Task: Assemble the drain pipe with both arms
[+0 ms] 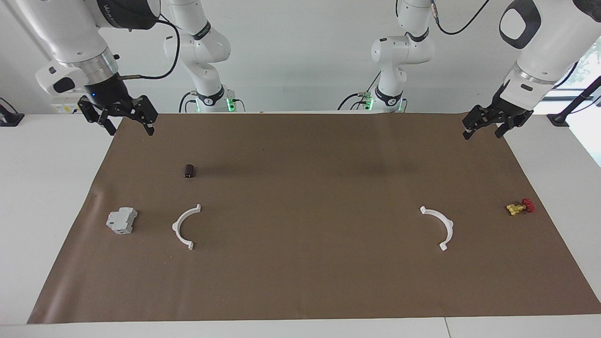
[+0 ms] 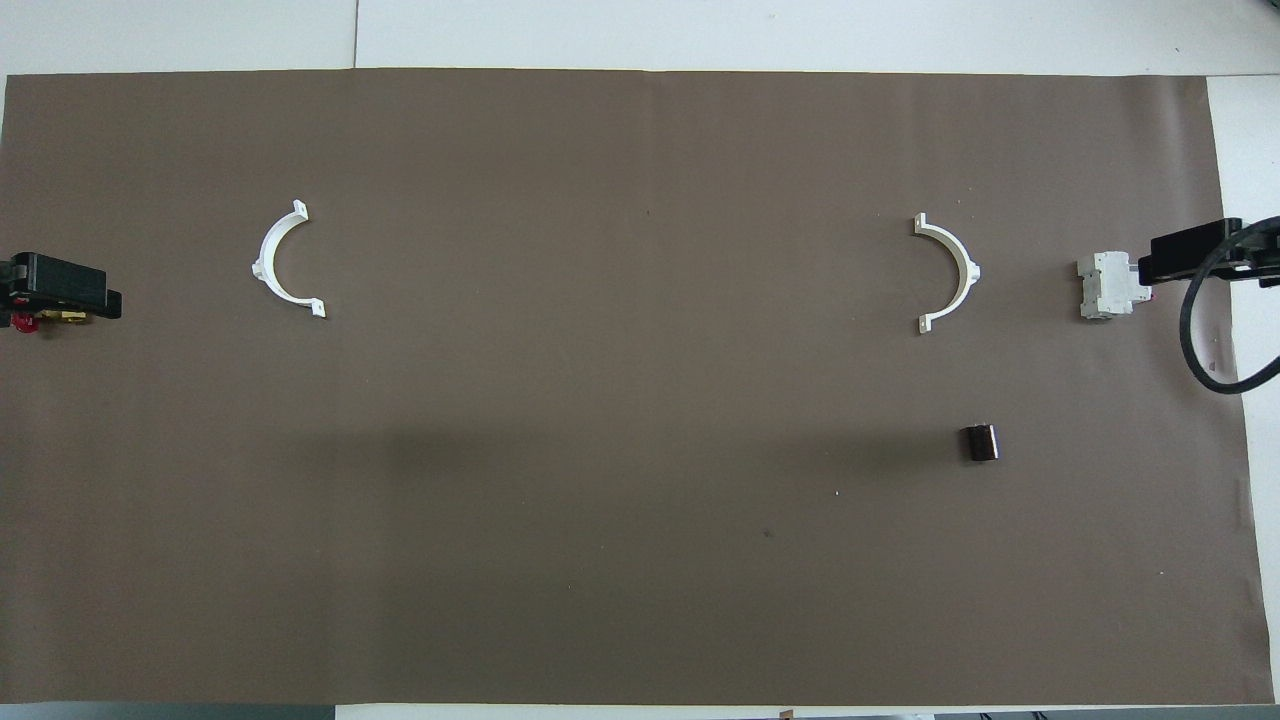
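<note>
The brown paper mat covers most of the table, and everything below is placed against it. The right arm's gripper hangs in the air over the mat's edge at the right arm's end, fingers spread and holding nothing. The left gripper hangs over the mat's edge at the left arm's end, likewise spread and empty.

On the mat, the grey blocky box sits near the edge at the right arm's end. The two halves of the drain pipe lie flat and well apart: one white half-ring just beside the box, toward the mat's middle; the other half-ring toward the left arm's end. A brass valve with a red handle lies near that end's edge, and a small dark cylinder lies nearer to the robots than the first half-ring.

Nothing is picked up yet. The arcs are thin and lie flat, so fingers may skid over them or pinch the paper. The right gripper could also nudge the box beside its arc. Tabs may misalign when the halves meet.
</note>
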Controlling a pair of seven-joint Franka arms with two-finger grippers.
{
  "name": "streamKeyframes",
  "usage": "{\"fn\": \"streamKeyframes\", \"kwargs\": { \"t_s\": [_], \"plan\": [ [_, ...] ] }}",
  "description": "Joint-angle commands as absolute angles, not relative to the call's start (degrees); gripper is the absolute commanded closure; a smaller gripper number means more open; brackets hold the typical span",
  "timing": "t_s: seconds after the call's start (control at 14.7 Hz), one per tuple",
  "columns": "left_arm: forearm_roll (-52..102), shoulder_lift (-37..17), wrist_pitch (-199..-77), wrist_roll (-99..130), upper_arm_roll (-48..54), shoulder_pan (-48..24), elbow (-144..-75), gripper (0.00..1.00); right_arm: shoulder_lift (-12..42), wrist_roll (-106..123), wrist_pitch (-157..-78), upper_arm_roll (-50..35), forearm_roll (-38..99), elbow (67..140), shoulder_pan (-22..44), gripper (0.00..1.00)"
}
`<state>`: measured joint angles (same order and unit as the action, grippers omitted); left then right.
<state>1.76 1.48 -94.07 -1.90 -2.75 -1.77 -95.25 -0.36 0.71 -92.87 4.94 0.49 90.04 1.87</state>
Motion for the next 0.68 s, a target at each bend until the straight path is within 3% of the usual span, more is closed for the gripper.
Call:
{"fn": "streamKeyframes", "kwargs": {
  "t_s": [0.0,0.61],
  "plan": [
    [0.9,3.3,-94.1,-2.2,-2.5,-1.8,-97.1,0.00,-1.1,2.2,-93.3,4.7,0.4,90.8,1.5,0.00],
    [1.0,3.3,-94.0,-2.2,-2.4,-2.1,-97.0,0.00,-1.2,2.2,-92.9,4.7,0.9,91.0,0.8,0.00]
  ]
}}
